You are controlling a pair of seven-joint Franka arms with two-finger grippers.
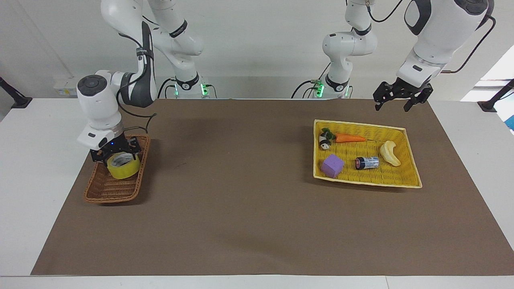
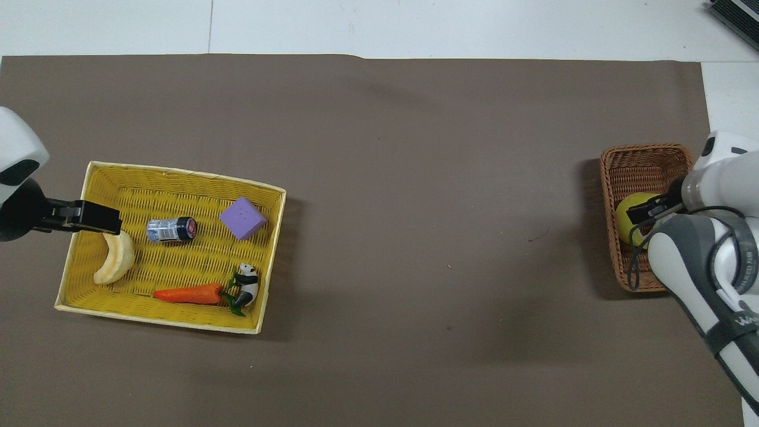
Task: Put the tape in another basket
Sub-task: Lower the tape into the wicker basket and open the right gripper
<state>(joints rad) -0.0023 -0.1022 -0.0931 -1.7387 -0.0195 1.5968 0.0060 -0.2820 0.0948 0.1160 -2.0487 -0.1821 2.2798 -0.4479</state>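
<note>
Right tool open over tape in basket.

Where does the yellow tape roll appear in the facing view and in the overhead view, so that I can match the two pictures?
Facing view: the tape lies flat in the brown wicker basket at the picture's left edge, under the right gripper.
Overhead view: the tape is at the right edge, half covered by the right gripper.
Shared landmark: the brown wicker basket at the right arm's end.
</note>
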